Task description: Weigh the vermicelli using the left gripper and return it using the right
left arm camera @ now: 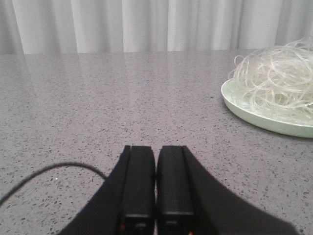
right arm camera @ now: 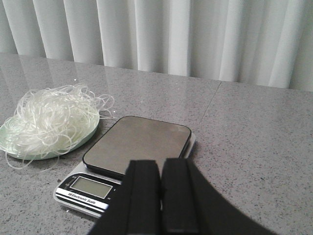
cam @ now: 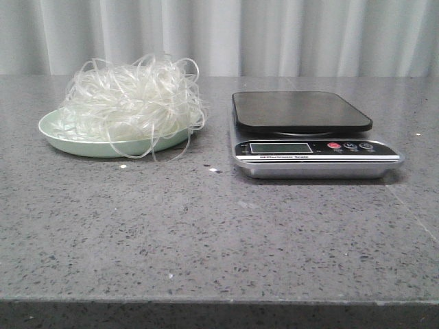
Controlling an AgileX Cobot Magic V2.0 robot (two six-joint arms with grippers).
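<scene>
The vermicelli (cam: 130, 99) is a fluffy heap of whitish looped strands piled on a pale green plate (cam: 55, 133) at the back left of the table. It also shows in the left wrist view as vermicelli (left arm camera: 276, 81) and in the right wrist view as vermicelli (right arm camera: 49, 120). To the plate's right stands a kitchen scale (cam: 312, 133) with a bare black platform; the scale (right arm camera: 132, 147) lies just ahead of my right gripper (right arm camera: 160, 169). My left gripper (left arm camera: 156, 152) hovers over bare table, to the left of the plate. Both are shut and hold nothing. Neither arm appears in the front view.
The speckled grey table (cam: 206, 226) has its front edge near the bottom of the front view. A white curtain (cam: 274, 34) hangs behind it. A thin black cable (left arm camera: 49, 171) runs beside my left gripper.
</scene>
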